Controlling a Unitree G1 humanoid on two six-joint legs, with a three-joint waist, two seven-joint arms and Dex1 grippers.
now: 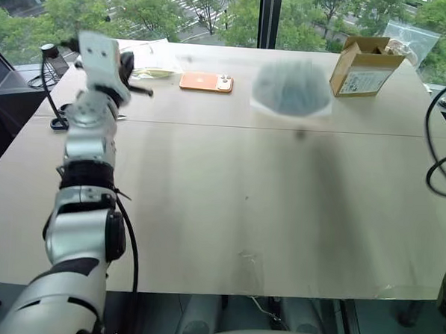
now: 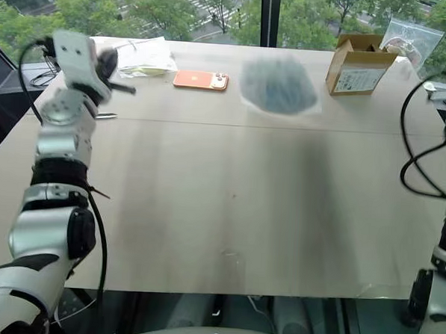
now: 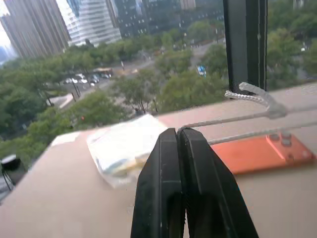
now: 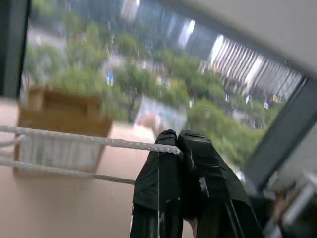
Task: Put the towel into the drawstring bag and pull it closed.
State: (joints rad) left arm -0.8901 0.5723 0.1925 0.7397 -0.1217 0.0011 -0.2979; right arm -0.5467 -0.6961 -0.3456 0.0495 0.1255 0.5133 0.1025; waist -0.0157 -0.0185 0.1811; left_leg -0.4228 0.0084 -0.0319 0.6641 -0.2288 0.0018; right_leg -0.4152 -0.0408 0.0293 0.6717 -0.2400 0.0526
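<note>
We have each pincer, left [image 3: 179,144] and right [image 4: 179,144], clamped on a white cord [image 4: 74,141]; thin and slippery, it wants firm pinching. Beyond, the light, soft drawstring bag [image 1: 292,88] hangs blurred over the tabletop [image 1: 228,212], towel inside.

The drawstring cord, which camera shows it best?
The right wrist view: the drawstring cord runs taut into the shut right gripper. The left wrist view shows cord pinched by the left gripper too. The eye views show the blurred drawstring bag.
</note>
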